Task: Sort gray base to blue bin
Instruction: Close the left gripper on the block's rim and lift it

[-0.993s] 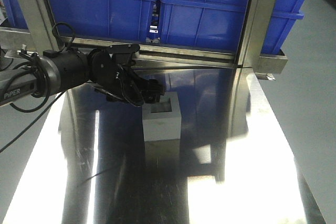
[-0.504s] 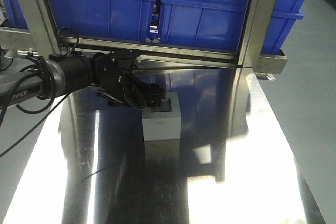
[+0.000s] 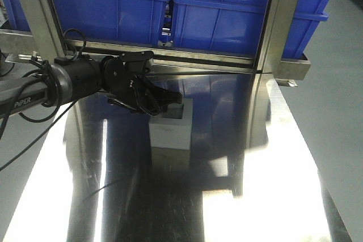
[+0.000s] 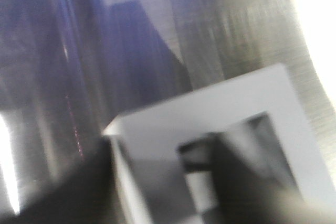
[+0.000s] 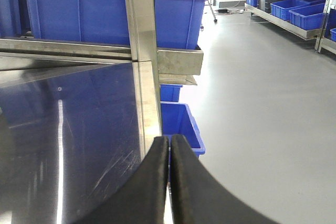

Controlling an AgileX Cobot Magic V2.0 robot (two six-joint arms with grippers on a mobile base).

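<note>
The gray base [image 3: 170, 128] sits on the steel table, its square recess facing up. My left gripper [image 3: 166, 101] reaches it from the left. One finger is inside the recess and the other is outside the left wall, closed on that wall. The blurred left wrist view shows the gray base [image 4: 210, 114] with the left gripper [image 4: 157, 182] straddling its wall. Blue bins [image 3: 227, 15] stand on the shelf behind the table. My right gripper [image 5: 169, 142] is shut and empty, off the table's right edge.
A steel upright [image 3: 276, 21] and a second one [image 3: 34, 12] stand at the table's back. The left bin [image 3: 108, 9] holds red items. A small blue bin [image 5: 178, 121] sits on the floor to the right, beside the table edge [image 5: 149, 129].
The left gripper has pushed further onto the gray base, one finger into its recess. The base has shifted slightly left and turned with it.
</note>
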